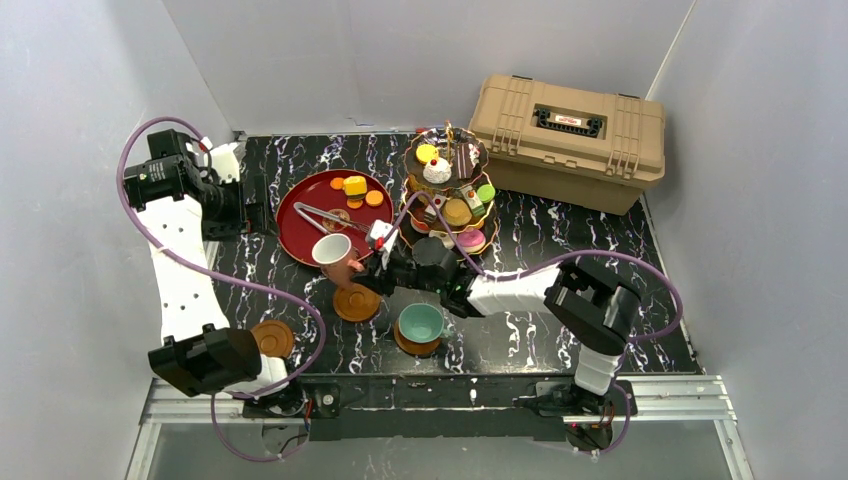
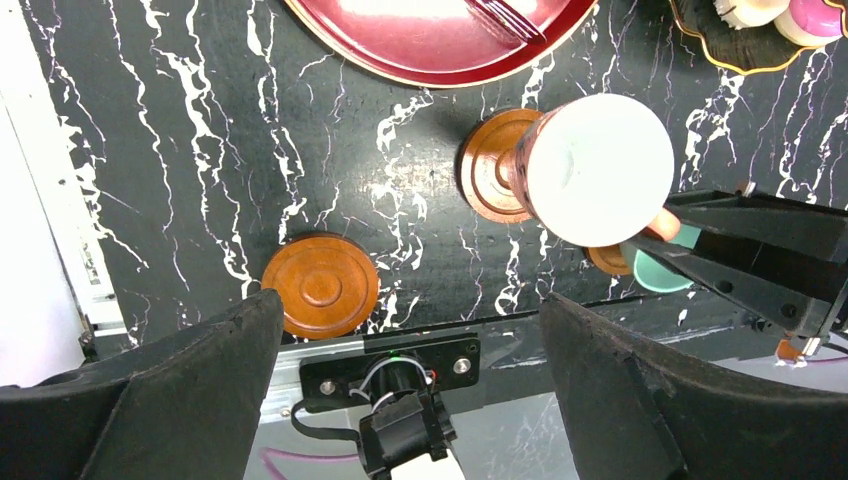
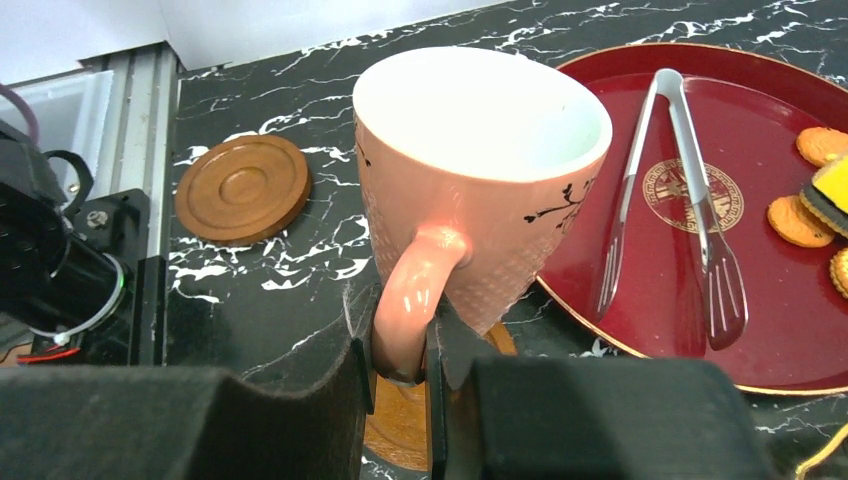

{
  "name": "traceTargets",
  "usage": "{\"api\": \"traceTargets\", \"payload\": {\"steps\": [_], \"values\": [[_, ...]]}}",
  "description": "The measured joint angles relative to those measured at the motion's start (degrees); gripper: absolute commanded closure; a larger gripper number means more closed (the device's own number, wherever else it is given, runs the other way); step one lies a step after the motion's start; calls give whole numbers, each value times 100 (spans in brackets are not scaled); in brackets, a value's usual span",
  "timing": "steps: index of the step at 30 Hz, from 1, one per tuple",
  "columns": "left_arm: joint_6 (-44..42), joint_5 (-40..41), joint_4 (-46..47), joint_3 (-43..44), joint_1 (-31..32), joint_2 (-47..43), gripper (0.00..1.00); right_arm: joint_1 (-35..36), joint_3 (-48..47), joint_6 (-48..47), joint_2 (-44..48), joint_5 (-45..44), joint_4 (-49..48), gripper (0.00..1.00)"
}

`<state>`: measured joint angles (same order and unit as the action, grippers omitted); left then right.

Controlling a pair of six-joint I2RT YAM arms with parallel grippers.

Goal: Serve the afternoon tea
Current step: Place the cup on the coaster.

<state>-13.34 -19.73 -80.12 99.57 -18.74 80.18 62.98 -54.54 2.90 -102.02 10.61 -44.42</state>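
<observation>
right claw (image 3: 400,345) pinched on pink cup (image 3: 480,170) handle – cup tilted, over saucer (image 1: 356,303) below claw; handle grip likely keeps base free for set-down. left claw (image 2: 410,310) wide, empty – spare saucer (image 2: 320,285) beneath.

The pinkish cup (image 1: 333,255) hangs tilted over a brown saucer (image 1: 356,302) mid-worktop. The teal cup (image 1: 421,322) sits upright on another by the near edge. A third saucer (image 1: 272,337) lies near-left. The pastry-laden three-tier stand (image 1: 410,160) stands toward the far edge.

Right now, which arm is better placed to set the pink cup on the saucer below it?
The right arm: its fingers pinch the pink cup by the handle, just over a saucer. The left arm's fingers hang open, empty, farther away.
</observation>
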Motion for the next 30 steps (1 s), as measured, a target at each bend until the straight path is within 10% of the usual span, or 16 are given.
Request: {"api": "traceTargets", "payload": {"steps": [30], "values": [[35,46,350,-155,-173,240,2,42,664,13,-269,203,-892,99]]}}
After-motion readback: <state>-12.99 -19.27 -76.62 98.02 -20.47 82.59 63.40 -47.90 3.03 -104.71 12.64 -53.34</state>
